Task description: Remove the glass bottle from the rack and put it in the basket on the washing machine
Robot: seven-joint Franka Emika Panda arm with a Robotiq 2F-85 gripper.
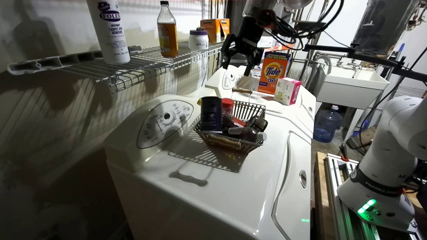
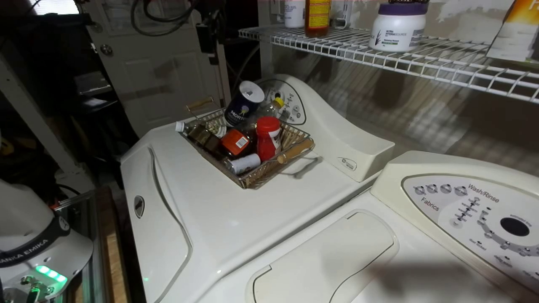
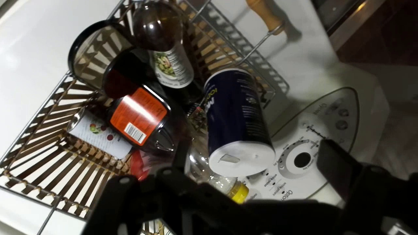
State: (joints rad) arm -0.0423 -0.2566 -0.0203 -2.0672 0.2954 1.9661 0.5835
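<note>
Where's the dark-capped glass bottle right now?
In an exterior view, the glass bottle stands upright on the rack at upper left, with the white Folex bottle to its left and the purple-lidded jar to its right.

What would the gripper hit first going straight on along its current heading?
Probably the dark-blue canister in the basket: the wrist view shows it ahead of the open gripper. Depth is unclear, so the line might pass beside it.

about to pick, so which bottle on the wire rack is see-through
The glass bottle: clear neck above amber contents, black cap. The Folex bottle on the rack is opaque white.
</note>
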